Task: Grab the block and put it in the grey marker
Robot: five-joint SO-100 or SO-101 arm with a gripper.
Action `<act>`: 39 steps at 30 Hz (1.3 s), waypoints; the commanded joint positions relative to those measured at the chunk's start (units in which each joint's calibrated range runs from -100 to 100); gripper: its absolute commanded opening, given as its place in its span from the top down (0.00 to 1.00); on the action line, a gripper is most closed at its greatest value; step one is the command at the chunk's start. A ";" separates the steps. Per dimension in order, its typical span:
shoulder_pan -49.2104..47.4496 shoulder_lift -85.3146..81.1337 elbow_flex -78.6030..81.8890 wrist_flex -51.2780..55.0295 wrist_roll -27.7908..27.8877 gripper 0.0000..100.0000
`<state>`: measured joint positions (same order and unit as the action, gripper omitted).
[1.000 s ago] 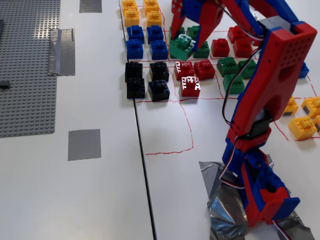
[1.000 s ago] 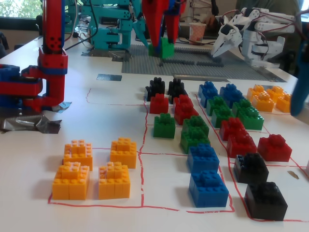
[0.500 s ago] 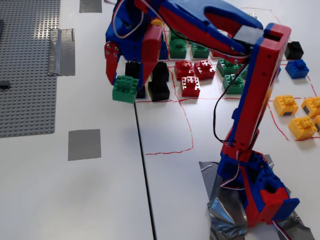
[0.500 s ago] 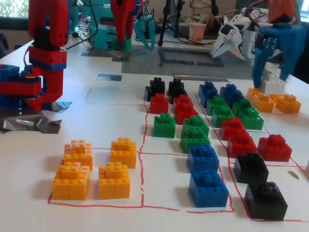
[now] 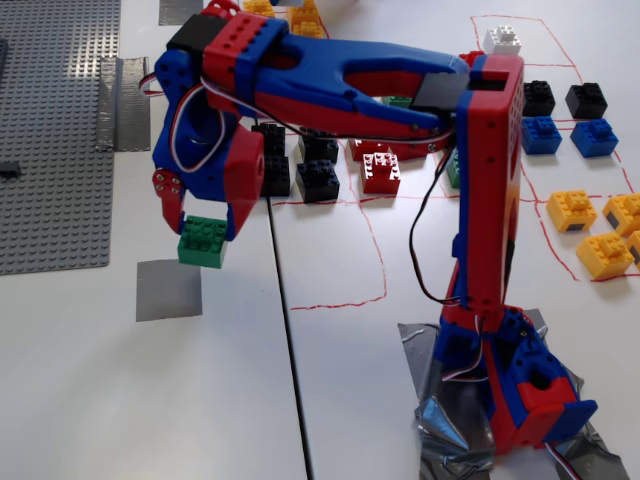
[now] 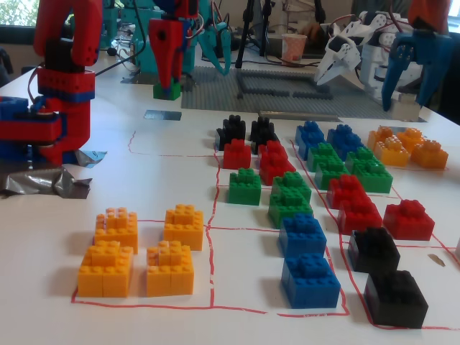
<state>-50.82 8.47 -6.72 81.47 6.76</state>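
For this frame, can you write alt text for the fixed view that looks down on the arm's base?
A red and blue robot arm's claw holds a green block just above the white table, close to a flat grey marker patch. Behind the arm sit black, red, blue and yellow bricks inside red outlines, with a grey baseplate at left.

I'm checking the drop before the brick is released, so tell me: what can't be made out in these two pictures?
- Whether the green block hangs exactly over the grey marker: neither fixed view shows it.
- Bricks behind the arm: partly hidden.
- Yellow bricks: cut by the right edge.
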 commanded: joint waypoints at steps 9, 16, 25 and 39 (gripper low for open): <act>-3.74 2.75 -3.45 -4.92 -3.08 1.00; -4.53 6.22 -5.81 -6.46 -3.81 1.00; -5.02 7.62 -9.36 -5.49 -4.84 0.75; -3.05 5.56 -23.71 4.90 -4.15 0.83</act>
<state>-55.29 18.23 -26.16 85.52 1.49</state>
